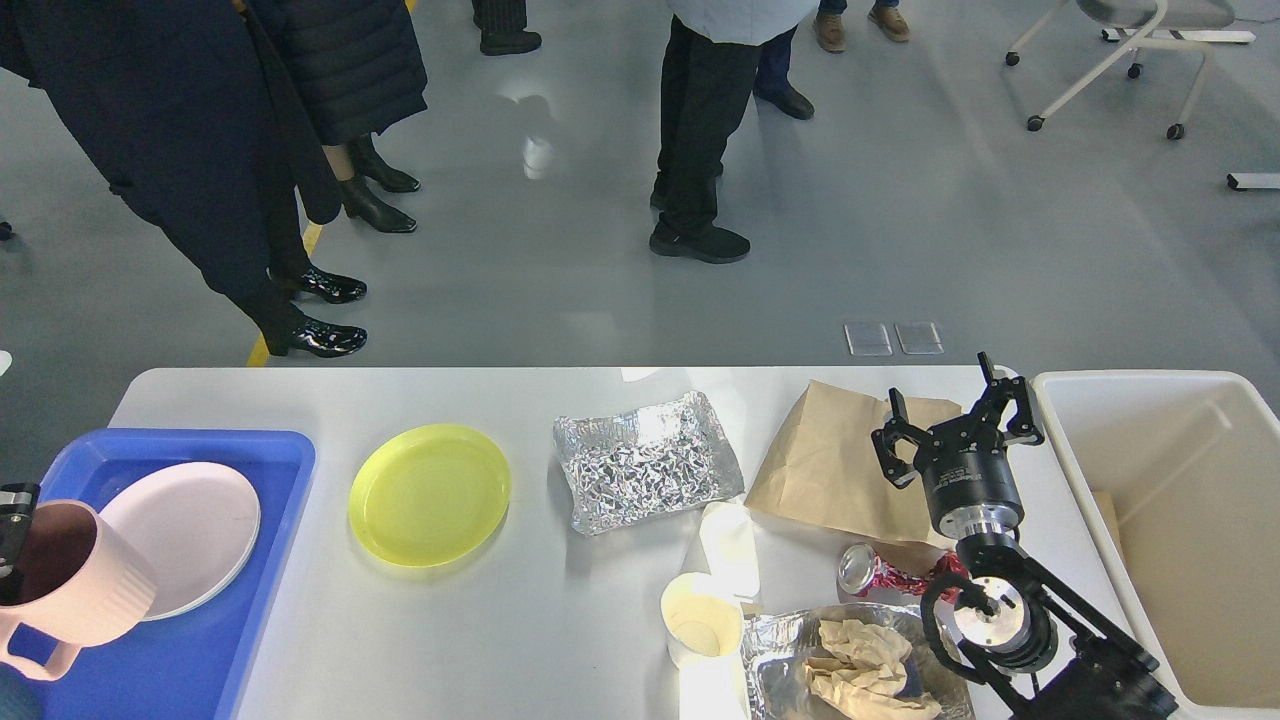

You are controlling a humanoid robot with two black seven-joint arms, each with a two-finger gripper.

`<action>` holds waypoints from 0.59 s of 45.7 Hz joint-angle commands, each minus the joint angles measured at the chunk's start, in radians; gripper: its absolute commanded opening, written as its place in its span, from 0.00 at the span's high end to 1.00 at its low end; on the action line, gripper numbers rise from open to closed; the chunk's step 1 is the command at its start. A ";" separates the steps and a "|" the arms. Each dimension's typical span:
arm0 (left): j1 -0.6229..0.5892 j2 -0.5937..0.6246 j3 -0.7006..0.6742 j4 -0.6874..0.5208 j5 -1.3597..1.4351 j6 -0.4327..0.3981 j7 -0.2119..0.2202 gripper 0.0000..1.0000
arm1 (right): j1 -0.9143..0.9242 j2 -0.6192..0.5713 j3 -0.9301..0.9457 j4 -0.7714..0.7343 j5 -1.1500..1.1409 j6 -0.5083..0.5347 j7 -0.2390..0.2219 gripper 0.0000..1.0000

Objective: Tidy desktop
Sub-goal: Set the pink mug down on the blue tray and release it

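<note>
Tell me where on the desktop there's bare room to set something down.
The desktop is bare between the blue tray and the paper cup, in front of the yellow plate. The far left corner is free too. It's crowded around the crushed can and brown bag.

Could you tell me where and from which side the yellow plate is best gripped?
Probably by its raised rim. The yellow plate lies flat on the desktop, so only the edge offers a pinch. Coming from above at its near-left edge looks best: bare table there, whereas the foil tray sits to its right.
</note>
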 commanded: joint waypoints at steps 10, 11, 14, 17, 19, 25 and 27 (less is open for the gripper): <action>0.405 0.031 -0.276 0.207 0.060 0.068 -0.030 0.98 | 0.000 0.000 0.000 -0.001 0.000 0.000 0.000 0.00; 0.419 0.029 -0.287 0.212 0.060 0.078 -0.032 0.98 | 0.000 0.000 0.000 -0.001 0.000 0.000 0.000 0.00; 0.462 0.024 -0.311 0.220 0.060 0.099 -0.038 0.98 | 0.000 0.000 0.000 -0.001 0.000 0.000 0.000 0.00; 0.500 0.023 -0.337 0.221 0.060 0.116 -0.046 0.98 | 0.000 0.000 0.000 -0.001 0.000 0.000 0.000 0.00; 0.519 0.020 -0.350 0.221 0.060 0.124 -0.046 0.98 | 0.000 0.000 0.000 -0.001 0.000 0.000 0.000 0.00; 0.556 0.018 -0.362 0.221 0.057 0.154 -0.047 0.98 | 0.000 0.000 0.000 0.001 0.000 0.000 0.000 0.00; 0.557 0.018 -0.369 0.221 0.059 0.163 -0.047 0.97 | 0.000 0.000 0.000 -0.001 0.000 0.000 0.000 0.00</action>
